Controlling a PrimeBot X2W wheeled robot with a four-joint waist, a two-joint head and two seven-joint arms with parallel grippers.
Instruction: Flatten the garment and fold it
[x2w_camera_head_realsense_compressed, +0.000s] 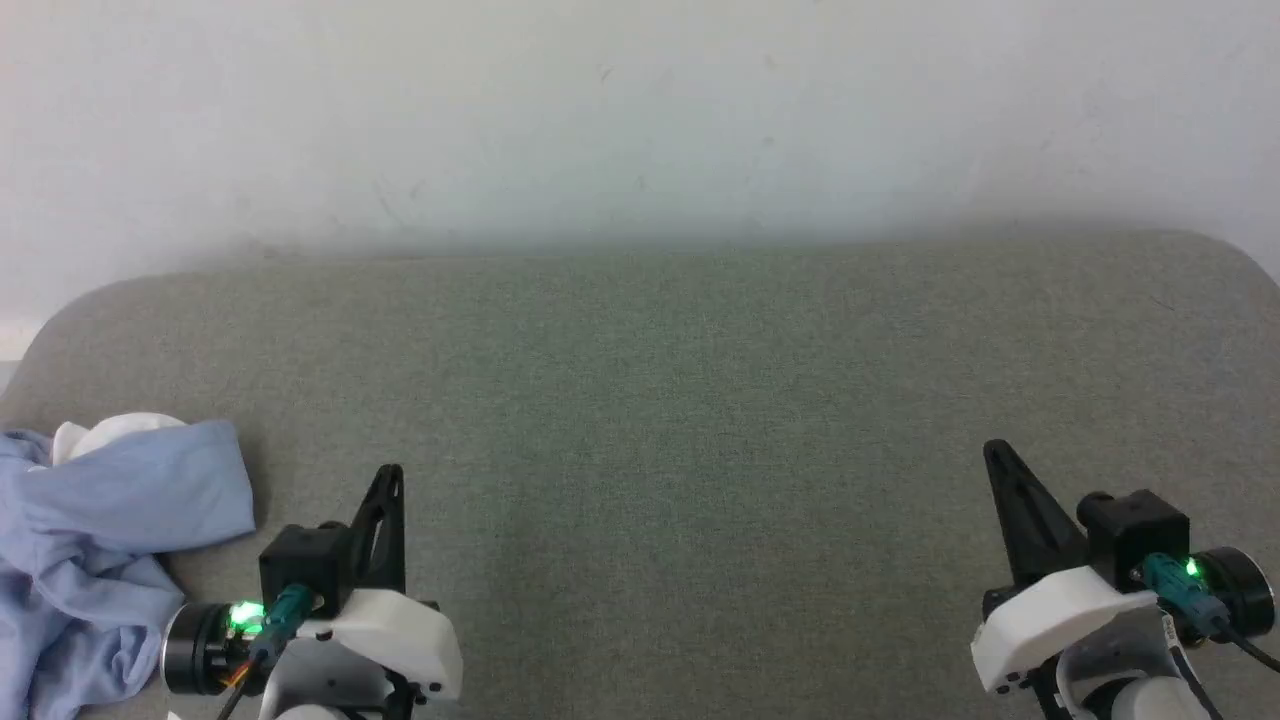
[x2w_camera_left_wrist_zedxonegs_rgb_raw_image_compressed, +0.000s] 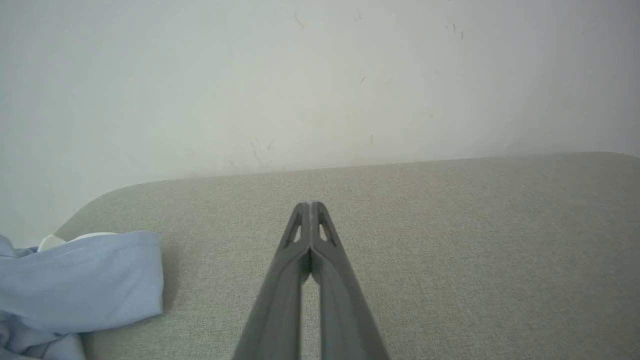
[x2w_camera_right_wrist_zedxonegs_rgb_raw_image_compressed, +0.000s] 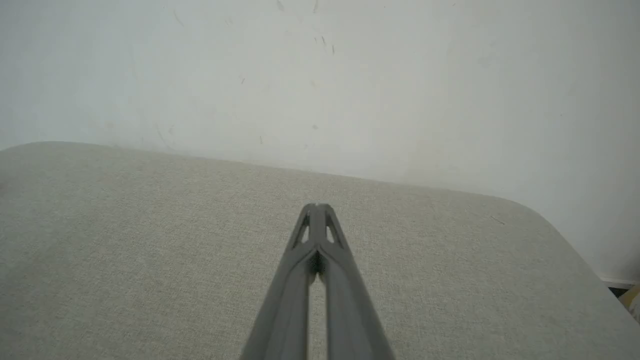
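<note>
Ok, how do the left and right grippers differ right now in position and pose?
The left gripper sits close beside the crumpled garment without touching it; the right gripper is far from it, across the grey cushion. In the head view the left gripper's fingers lean slightly inward, while the right gripper's lean inward more steeply and reach a bit higher. Both are shut and hold nothing.
</note>
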